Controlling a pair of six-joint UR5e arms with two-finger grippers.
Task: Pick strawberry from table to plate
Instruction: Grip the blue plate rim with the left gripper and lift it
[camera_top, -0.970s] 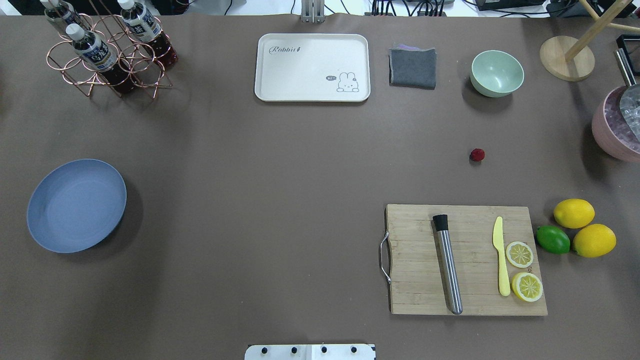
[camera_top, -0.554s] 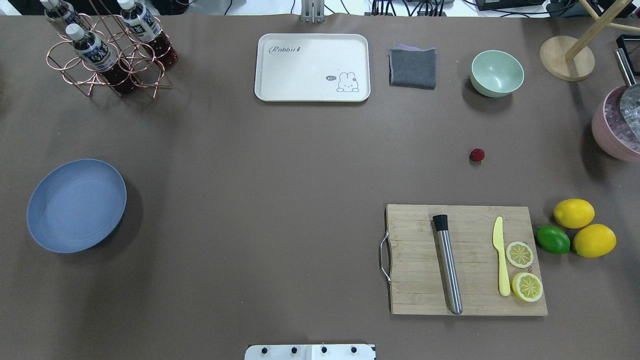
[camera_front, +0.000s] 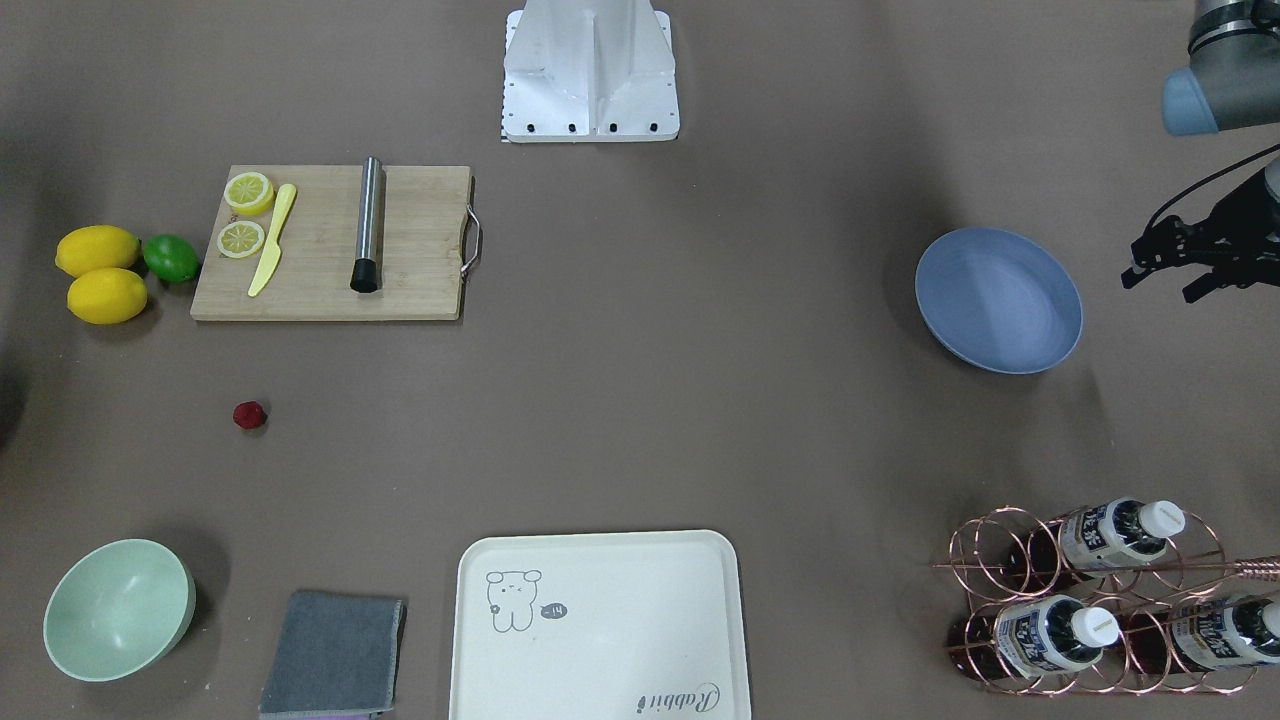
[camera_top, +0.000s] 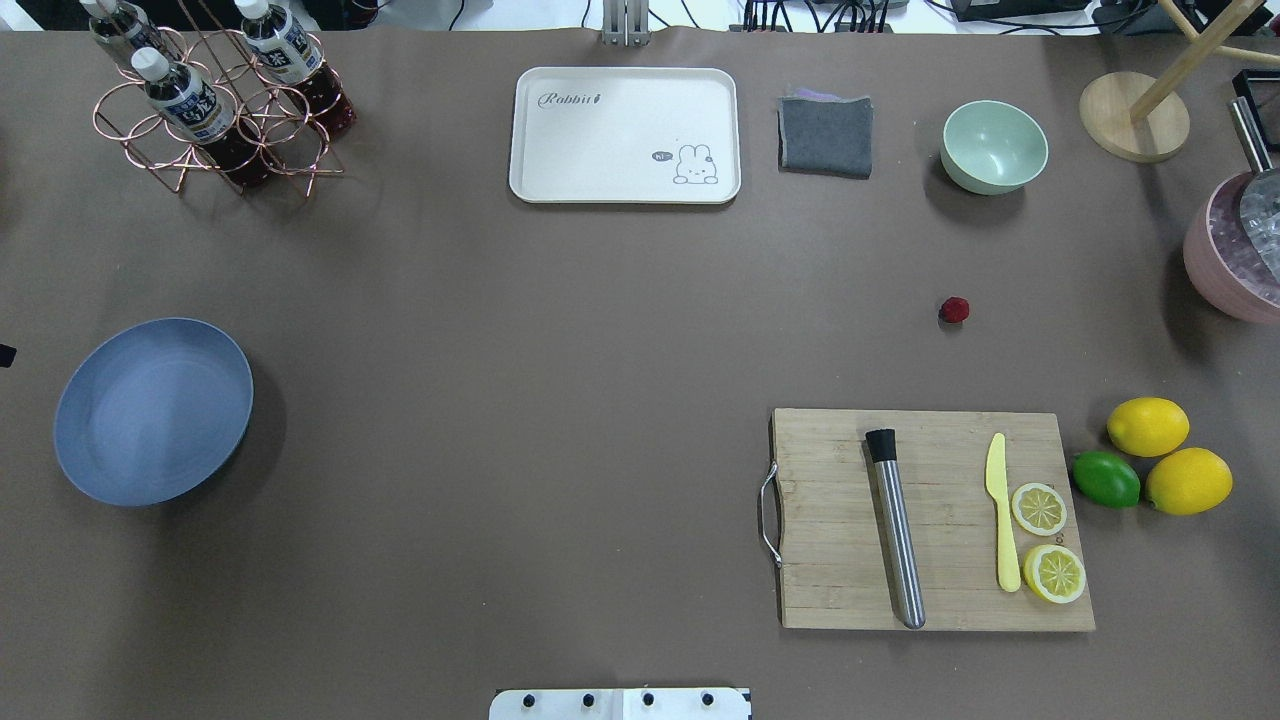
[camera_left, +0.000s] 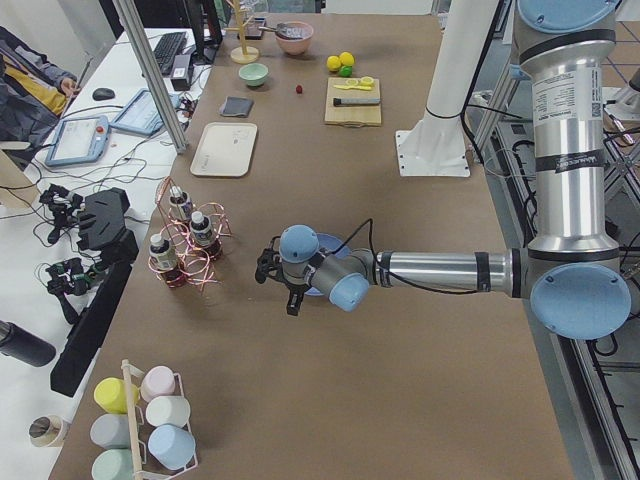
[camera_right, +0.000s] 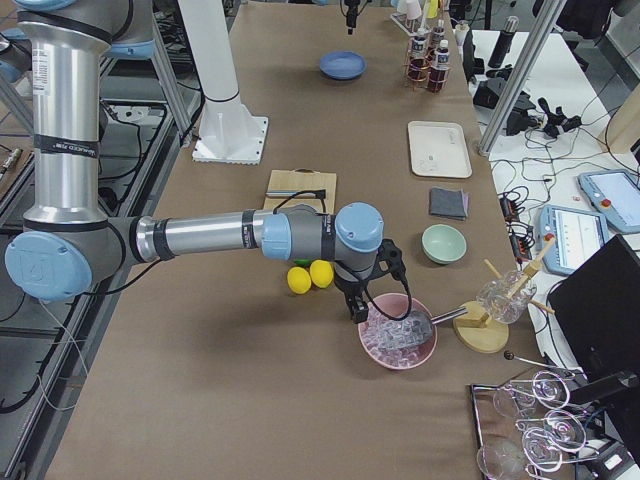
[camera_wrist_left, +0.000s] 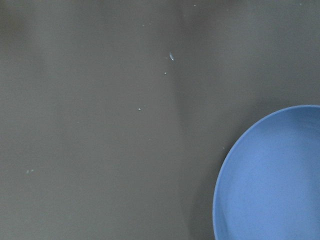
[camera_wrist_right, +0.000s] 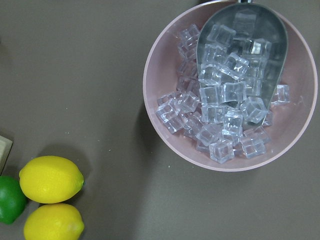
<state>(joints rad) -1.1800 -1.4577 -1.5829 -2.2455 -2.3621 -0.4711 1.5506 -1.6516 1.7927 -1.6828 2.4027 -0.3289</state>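
Note:
The strawberry (camera_top: 953, 310), small and dark red, lies alone on the brown table (camera_top: 560, 330), right of centre and beyond the cutting board. The blue-grey plate (camera_top: 153, 411) sits far to the left with nothing on it. My left gripper (camera_front: 1160, 285) hangs just outside the plate's outer rim, open and holding nothing. Its wrist view catches only the plate's edge (camera_wrist_left: 270, 175). My right gripper (camera_right: 357, 305) hovers above the pink ice bowl (camera_wrist_right: 230, 90), well to the right of the strawberry. It shows only in the right side view, where it is open.
A wooden cutting board (camera_top: 930, 520) carries a steel muddler, a yellow knife and two lemon slices. Two lemons (camera_top: 1147, 426) and a lime (camera_top: 1105, 479) lie beside it. At the back stand a green bowl (camera_top: 993, 146), grey cloth, cream tray (camera_top: 625, 135) and bottle rack (camera_top: 215, 95).
A dark tip of my left gripper has come into the overhead view at its left edge, beside the plate. The strawberry and everything else have stayed put.

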